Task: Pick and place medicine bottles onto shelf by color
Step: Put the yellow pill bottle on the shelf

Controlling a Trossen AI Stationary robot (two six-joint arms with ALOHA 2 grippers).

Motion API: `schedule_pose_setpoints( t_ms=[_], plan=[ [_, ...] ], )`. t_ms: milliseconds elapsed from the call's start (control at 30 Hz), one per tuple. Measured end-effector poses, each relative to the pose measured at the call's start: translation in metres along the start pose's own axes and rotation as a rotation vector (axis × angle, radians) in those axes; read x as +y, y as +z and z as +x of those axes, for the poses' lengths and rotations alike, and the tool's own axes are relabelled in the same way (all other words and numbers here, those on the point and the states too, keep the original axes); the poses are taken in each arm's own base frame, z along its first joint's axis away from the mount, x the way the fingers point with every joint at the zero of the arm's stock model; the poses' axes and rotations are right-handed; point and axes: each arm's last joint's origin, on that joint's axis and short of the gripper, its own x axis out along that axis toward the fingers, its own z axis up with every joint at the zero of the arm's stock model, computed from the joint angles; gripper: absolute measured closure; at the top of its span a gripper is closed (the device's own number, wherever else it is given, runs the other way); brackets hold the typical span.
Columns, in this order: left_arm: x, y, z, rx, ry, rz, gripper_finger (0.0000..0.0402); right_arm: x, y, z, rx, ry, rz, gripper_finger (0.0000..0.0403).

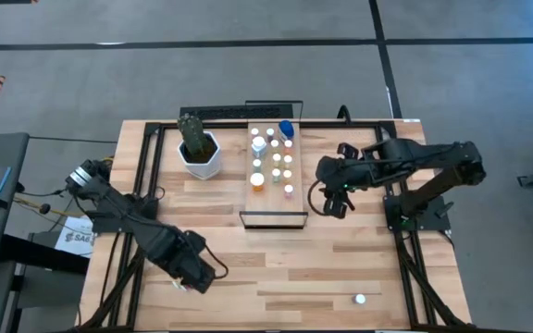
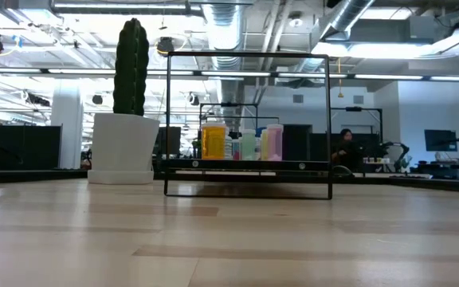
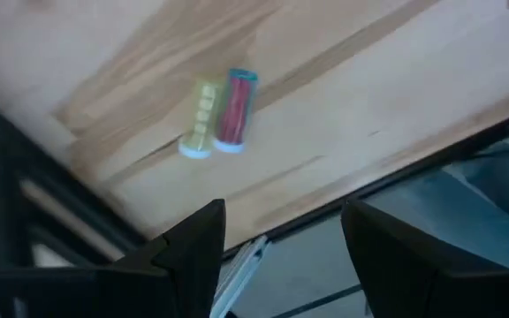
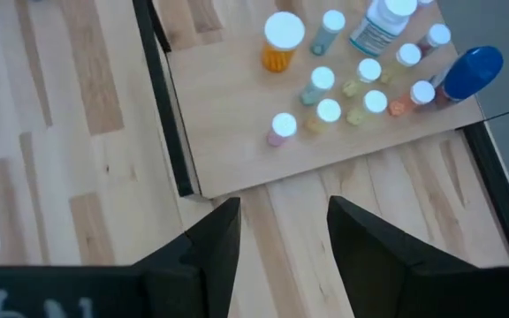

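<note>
Right gripper hangs just off the shelf's right edge, fingers spread with nothing between them, only bare tabletop showing through the gap. Left gripper is down at the near-left part of the table, also spread and empty, and two little bottles, a yellow-green one and a red one, lie side by side on the wood just ahead of it. Most of the medicine bottles stand clustered on the shelf's far half, the blue bottle at the back corner. One white-capped bottle sits alone near the front right. Cactus pot is left of the shelf.
</note>
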Motion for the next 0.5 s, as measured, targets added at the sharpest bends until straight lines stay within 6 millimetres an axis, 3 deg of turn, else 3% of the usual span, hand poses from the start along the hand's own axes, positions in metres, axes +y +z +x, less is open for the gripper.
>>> schedule_pose_setpoints(
  t_ms=[500],
  plan=[
    [0.031, 0.011, 0.070, -0.017, 0.156, 0.032, 0.0187, 0.016, 0.001, 0.007, -0.001, 0.006, 0.089, 0.0216]
  ],
)
